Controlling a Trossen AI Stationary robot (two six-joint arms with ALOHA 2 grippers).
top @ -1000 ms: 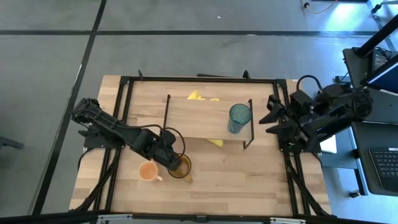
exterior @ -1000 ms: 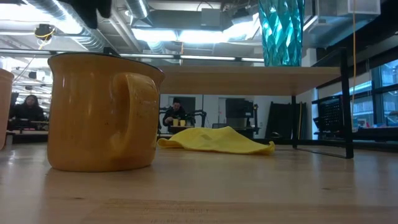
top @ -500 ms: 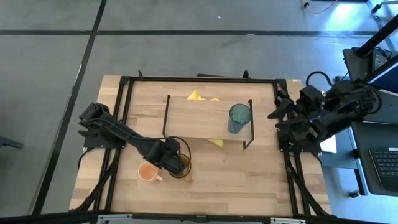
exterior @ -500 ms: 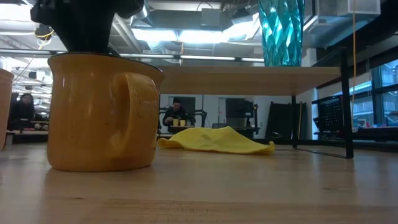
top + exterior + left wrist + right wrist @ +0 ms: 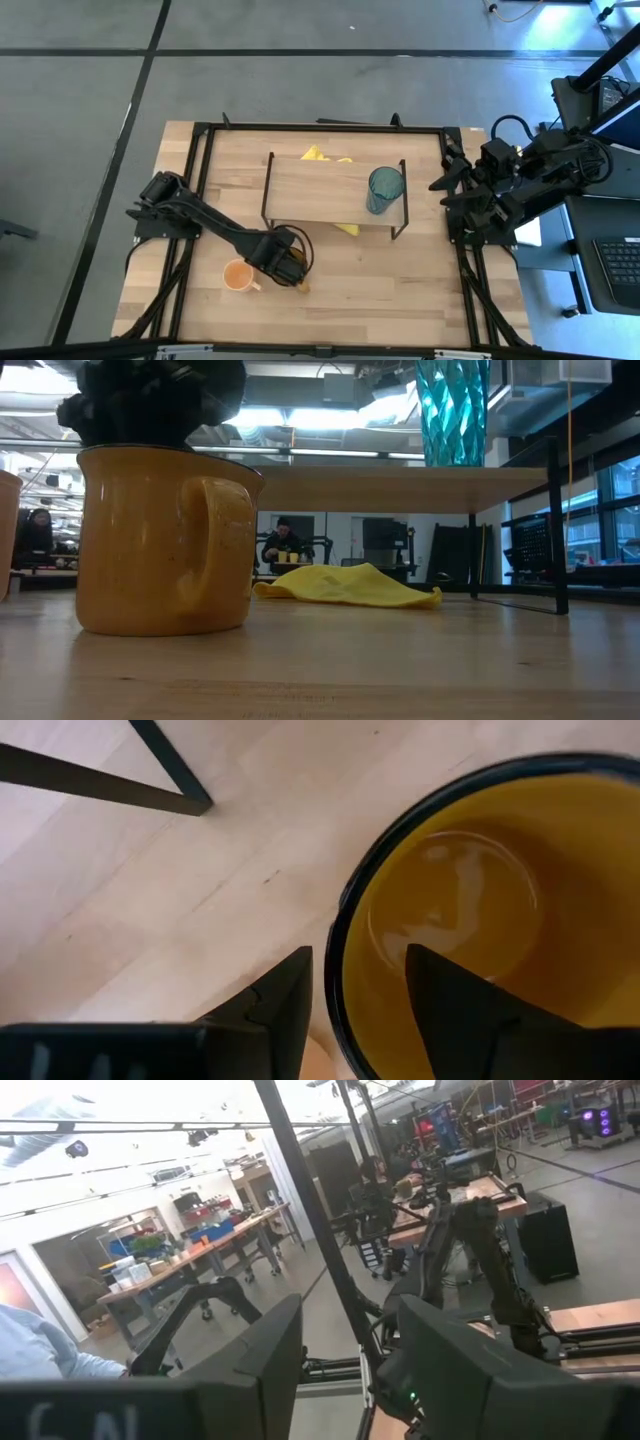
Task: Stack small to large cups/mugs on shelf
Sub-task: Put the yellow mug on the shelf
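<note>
The amber-brown mug point(image 5: 165, 540) stands upright on the tabletop, near the front and left of centre. My left gripper point(image 5: 355, 960) is open above it, pointing down, with one finger inside the mug and one outside its dark rim point(image 5: 335, 935). In the high view the left gripper point(image 5: 285, 262) covers most of the mug. The small orange mug point(image 5: 238, 275) stands just left of it. The teal tumbler point(image 5: 384, 188) stands on the right end of the shelf point(image 5: 320, 190). My right gripper point(image 5: 440, 190) waits open at the table's right edge. My left gripper comes from above with its fingers point(image 5: 285, 990) astride the amber mug's rim point(image 5: 340, 910), one inside and one outside, on the side away from the handle. I cannot tell whether they touch it. The mug stands upright on the table.
A yellow cloth point(image 5: 350, 585) lies on the table under and behind the shelf. The shelf's black wire legs point(image 5: 165, 765) stand close to the amber mug. A black frame runs around the tabletop point(image 5: 420, 290), which is bare at the front right.
My left gripper has come down over the amber mug until its fingers straddle the rim. My right arm has drawn back a little toward the table's right edge. The mugs and the tumbler have stayed in place.
</note>
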